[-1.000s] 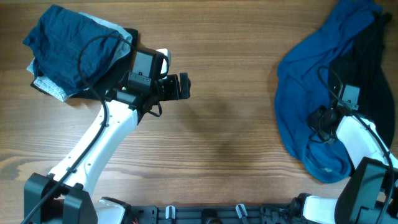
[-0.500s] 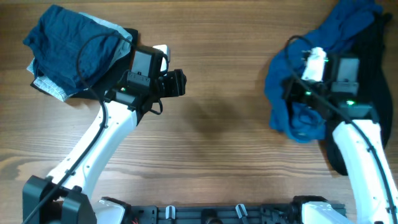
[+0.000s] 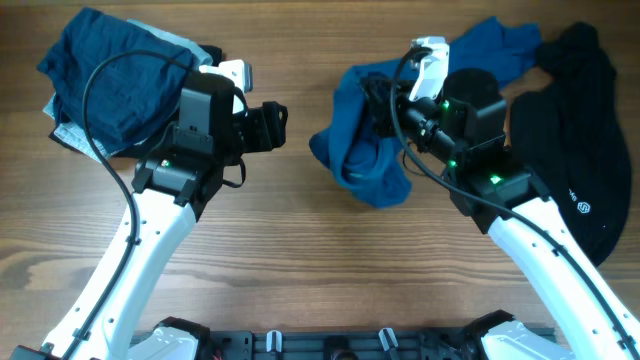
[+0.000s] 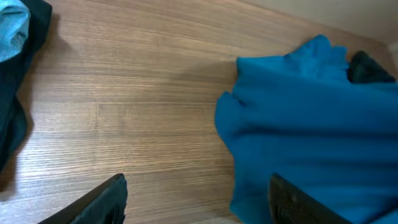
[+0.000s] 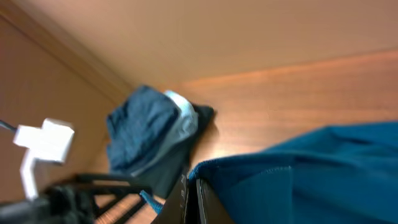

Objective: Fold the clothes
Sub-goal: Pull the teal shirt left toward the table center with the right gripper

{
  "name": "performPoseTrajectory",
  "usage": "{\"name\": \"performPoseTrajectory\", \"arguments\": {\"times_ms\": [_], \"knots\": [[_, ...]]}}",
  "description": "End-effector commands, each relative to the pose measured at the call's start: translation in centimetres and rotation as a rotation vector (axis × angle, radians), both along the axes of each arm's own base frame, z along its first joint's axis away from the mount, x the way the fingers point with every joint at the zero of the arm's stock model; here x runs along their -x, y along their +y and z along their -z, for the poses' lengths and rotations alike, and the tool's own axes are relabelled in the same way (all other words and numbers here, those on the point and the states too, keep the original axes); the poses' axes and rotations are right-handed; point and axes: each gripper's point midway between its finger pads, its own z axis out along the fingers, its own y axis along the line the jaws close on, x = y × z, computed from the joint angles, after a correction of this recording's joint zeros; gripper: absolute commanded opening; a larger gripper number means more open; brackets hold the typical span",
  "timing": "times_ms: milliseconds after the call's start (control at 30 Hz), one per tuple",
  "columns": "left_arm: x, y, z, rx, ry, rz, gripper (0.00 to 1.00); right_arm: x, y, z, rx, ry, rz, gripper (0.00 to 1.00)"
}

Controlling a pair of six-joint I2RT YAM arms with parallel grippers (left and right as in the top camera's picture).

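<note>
My right jaws pinch the shirt (image 3: 352,155), whose long axis runs back toward the black top (image 3: 570,130). My left jaws, spread, sit just left of it (nearer its free edge).

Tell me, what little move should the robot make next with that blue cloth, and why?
Probably the left gripper should reach across and take a free edge of the blue cloth. The right gripper is shut on it, yet it hangs bunched from the raised jaws. The left gripper is open, empty and facing it; a second grip could spread it flat for folding.
</note>
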Motion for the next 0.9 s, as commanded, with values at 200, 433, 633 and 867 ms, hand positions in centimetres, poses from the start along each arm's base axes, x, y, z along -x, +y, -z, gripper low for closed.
{"name": "performPoseTrajectory", "arguments": {"times_ms": [200,433,633,867], "knots": [[-0.8,1.4,-1.5,-0.015,-0.046,-0.051,0.72,-0.6,-1.7,-3.3,0.1,-0.089,0.082,0.78],[0.8,-2.4,-1.6,0.023,-0.038,0.097,0.72,0.2,-10.9,4.3,0.389,0.183,0.311,0.91],[2.9,-5.8,5.4,-0.174,0.125,0.184,0.59,2.3,-15.6,9.8,0.444,0.436,0.262,0.89],[2.8,-7.1,8.8,-0.209,0.194,0.212,0.59,0.3,-16.7,15.2,0.449,0.578,0.235,0.89]]}}
